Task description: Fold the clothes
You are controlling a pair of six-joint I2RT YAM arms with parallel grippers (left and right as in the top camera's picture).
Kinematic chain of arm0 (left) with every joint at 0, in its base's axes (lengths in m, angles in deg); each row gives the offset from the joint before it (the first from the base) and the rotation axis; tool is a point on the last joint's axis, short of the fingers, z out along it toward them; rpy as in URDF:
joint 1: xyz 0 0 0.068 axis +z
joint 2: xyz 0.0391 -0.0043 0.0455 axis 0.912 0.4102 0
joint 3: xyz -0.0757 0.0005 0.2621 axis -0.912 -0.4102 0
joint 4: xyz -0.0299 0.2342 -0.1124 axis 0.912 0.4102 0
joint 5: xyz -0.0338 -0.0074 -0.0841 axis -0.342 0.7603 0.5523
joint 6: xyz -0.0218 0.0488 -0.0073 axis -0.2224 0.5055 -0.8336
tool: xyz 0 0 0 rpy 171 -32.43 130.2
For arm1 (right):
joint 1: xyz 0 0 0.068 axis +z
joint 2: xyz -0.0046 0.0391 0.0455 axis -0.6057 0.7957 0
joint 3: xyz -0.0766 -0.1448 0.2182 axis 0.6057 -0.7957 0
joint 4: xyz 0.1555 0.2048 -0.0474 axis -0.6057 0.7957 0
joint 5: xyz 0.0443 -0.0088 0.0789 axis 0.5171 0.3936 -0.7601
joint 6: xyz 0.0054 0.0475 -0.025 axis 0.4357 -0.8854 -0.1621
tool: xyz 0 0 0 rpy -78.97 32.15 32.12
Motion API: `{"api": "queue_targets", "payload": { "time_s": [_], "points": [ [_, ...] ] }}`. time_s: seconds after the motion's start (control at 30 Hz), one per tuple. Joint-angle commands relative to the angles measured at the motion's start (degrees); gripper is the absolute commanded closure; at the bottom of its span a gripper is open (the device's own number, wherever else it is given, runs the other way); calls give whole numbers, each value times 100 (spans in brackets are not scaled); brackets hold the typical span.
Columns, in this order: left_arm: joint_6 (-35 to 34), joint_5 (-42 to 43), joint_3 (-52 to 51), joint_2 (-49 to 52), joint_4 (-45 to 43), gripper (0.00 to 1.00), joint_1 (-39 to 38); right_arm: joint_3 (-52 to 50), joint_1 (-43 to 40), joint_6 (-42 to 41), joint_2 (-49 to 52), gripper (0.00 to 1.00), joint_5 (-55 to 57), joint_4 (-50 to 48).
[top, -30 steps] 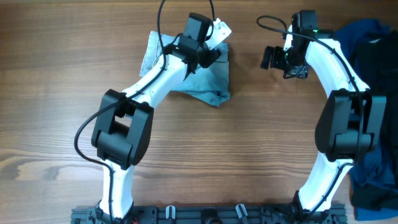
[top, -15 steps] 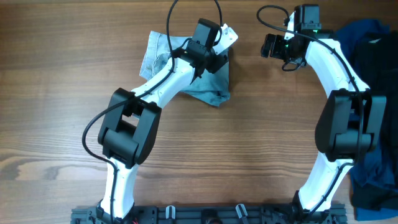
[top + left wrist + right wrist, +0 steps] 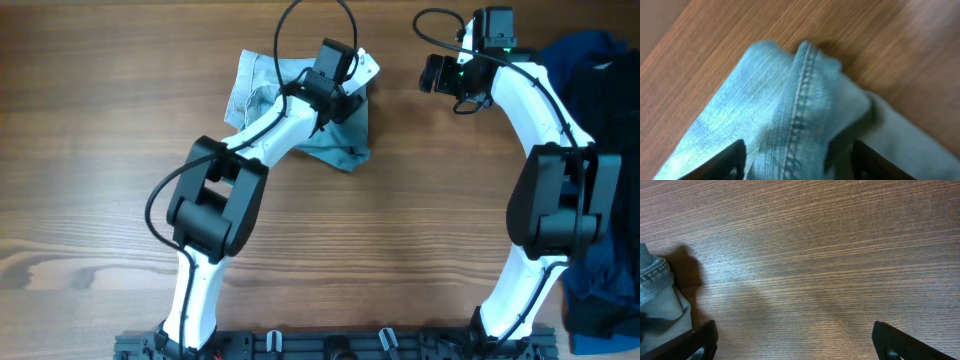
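light: even, bright | overhead: sharp | left wrist: blurred | shadows: soft beside jeans (image 3: pixel 655 300) on table (image 3: pixel 815 255)

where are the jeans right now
In the overhead view the jeans lie bunched at the upper middle of the table, under the left tool, with the right tool apart to their right.

From overhead, the left arm covers the middle of the jeans (image 3: pixel 342 140), and the left hand (image 3: pixel 345 88) blocks their edge at 12 o'clock. The left wrist view is blurred, its lower edge cutting off the denim and both fingertips (image 3: pixel 730 159). The dark blue garment (image 3: pixel 600 60) runs off the frame at 3 o'clock.
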Motion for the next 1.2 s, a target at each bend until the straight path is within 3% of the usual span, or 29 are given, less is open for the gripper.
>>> {"api": "queue_targets", "payload": {
  "time_s": [0.0, 0.1, 0.43, 0.7, 1.17],
  "points": [
    [-22, -649, 9, 87, -271, 52, 13, 17, 13, 11, -138, 0, 101, -24],
    [-22, -822, 9, 87, -490, 58, 13, 17, 13, 11, -138, 0, 101, -24],
    [-22, -1185, 9, 87, -1362, 57, 20, 17, 13, 9, -138, 0, 101, -24],
    [-98, -824, 9, 164, -1283, 56, 291, 17, 13, 9, -138, 0, 101, -24],
    [-1220, -612, 11, 334, -1445, 46, 1014, 17, 13, 11, -138, 0, 101, -24]
  ]
}}
